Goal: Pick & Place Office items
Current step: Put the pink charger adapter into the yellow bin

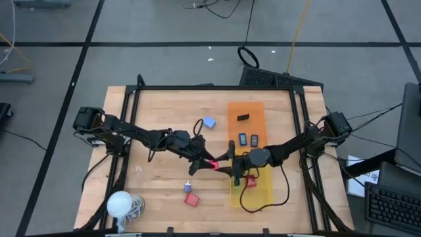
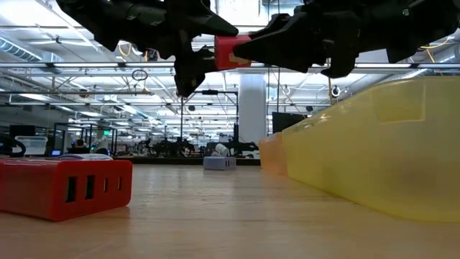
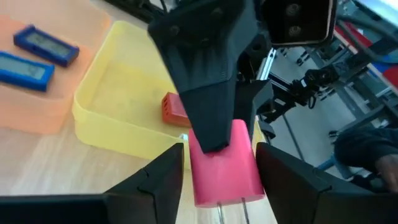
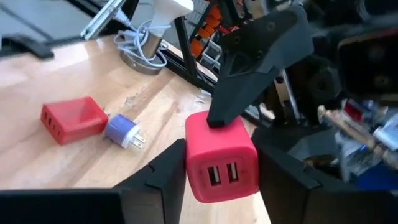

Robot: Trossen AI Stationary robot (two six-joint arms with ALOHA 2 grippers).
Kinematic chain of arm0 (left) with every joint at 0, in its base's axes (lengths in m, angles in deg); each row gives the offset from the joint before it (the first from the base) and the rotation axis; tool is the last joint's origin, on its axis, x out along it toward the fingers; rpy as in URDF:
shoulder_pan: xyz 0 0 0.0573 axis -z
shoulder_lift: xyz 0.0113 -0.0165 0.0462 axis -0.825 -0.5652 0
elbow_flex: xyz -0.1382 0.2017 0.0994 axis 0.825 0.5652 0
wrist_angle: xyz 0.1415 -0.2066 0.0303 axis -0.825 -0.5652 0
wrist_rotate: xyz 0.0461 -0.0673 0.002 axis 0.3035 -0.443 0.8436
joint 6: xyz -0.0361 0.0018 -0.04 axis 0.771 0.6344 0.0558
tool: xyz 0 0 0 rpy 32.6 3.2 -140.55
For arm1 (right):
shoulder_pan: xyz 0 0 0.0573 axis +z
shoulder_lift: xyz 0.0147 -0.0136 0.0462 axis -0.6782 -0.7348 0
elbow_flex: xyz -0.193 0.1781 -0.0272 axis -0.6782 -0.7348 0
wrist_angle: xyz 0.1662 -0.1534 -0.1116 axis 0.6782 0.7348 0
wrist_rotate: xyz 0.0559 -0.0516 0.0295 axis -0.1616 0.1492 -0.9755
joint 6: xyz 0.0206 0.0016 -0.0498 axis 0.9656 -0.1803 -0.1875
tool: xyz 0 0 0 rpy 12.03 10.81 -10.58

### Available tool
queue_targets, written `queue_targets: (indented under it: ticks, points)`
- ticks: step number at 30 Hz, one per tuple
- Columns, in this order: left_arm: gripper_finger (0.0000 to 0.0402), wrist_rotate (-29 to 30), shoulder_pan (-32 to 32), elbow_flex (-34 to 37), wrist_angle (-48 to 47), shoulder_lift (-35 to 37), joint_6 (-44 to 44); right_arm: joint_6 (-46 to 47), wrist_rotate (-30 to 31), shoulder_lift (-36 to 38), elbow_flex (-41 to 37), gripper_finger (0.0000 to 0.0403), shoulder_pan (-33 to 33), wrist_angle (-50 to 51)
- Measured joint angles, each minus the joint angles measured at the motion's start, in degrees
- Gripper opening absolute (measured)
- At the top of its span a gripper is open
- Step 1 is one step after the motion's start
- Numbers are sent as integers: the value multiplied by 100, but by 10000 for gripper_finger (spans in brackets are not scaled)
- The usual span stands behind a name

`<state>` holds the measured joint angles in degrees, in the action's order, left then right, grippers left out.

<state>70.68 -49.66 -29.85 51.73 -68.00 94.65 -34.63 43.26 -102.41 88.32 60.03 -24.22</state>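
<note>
A red charger cube point(image 1: 213, 164) hangs in the air between my two grippers, near the yellow tray's left side. In the left wrist view point(image 3: 224, 168) its prongs face the camera. In the right wrist view point(image 4: 221, 158) its two USB ports face the camera. My left gripper point(image 1: 205, 162) reaches in from the table's left and my right gripper point(image 1: 225, 164) from the right. Only the right one is shut on the cube. The low view shows the cube point(image 2: 226, 52) well above the table. My left gripper is part open, with two opposite sides of the cube at its prong end point(image 3: 198, 177) between its two fingers. It comes in about level from the table's left. One finger point(image 4: 217, 115) lies on the cube's upper face in the right wrist view. The cube is clear of the table. My right gripper pinches the other two opposite sides of the cube at its USB-port end point(image 4: 193, 168), turned a quarter against the left gripper. It comes in about level from the table's right. One of its fingers point(image 3: 211, 124) lies along the cube's face in the left wrist view.
The orange tray point(image 1: 231, 108) holds a black piece point(image 1: 243, 118) and two blue pieces point(image 1: 248, 139). The yellow tray point(image 1: 263, 194) holds a red piece point(image 1: 250, 181). On the table lie a light-blue block point(image 1: 209, 122), a small blue plug point(image 1: 188, 188), a red multi-port block point(image 1: 191, 199) and a white ball with cord point(image 1: 120, 204).
</note>
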Motion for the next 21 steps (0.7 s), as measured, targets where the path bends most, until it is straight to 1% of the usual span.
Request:
queue_targets:
  ticks: [3, 5, 8, 11, 13, 15, 18, 21]
  points:
    - [206, -46, -89, 0, 32, 2, -351, 502, 13, 2, 0, 159, -20, 37]
    - [206, -200, -209, 0, 119, 2, -362, 626, -2, 43, 0, 155, -39, 133]
    - [207, -674, -456, -2, 174, 32, -127, 767, -3, 63, 2, 151, -44, 147]
    - [208, -1312, -742, -2, 148, 101, 38, 934, -10, 58, 0, 152, -44, 177]
    - [208, -1706, -933, -2, 64, 187, 29, 1051, -10, 59, 0, 155, -44, 167]
    - [208, -1964, -1087, -2, -18, 278, -55, 1137, -9, 69, 0, 155, -44, 219]
    - [209, -1894, -1229, -2, -359, 506, -389, 1307, -8, 306, -2, 151, -44, 653]
    - [209, -1461, -1250, -2, -847, 815, -861, 1647, -4, 725, -3, 150, -46, 1447]
